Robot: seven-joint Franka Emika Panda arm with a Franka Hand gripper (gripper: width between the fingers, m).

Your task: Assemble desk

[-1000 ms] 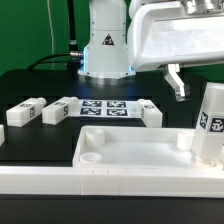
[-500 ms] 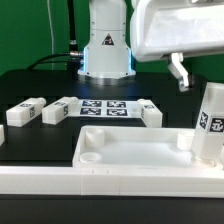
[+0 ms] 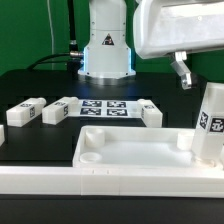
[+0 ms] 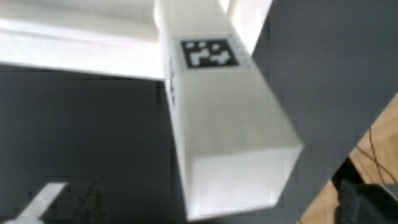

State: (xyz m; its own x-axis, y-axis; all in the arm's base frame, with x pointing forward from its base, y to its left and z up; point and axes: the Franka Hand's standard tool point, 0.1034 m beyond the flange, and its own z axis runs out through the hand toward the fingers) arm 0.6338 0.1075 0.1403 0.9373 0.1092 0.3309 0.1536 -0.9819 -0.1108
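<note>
fingers (image 3: 181,73) higher, clear above upright leg (image 3: 210,125)

The glossy white arm (image 3: 108,25) carries a dark triangular mark (image 3: 107,43), a bluish ring (image 3: 105,72) below it and a seemingly grey finger (image 3: 180,72).

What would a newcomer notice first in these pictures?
One white leg stands upright at the corner of the tabletop on the exterior view's right, with the open, empty gripper hanging above it. Three loose legs lie on the black table beyond the tabletop.
</note>
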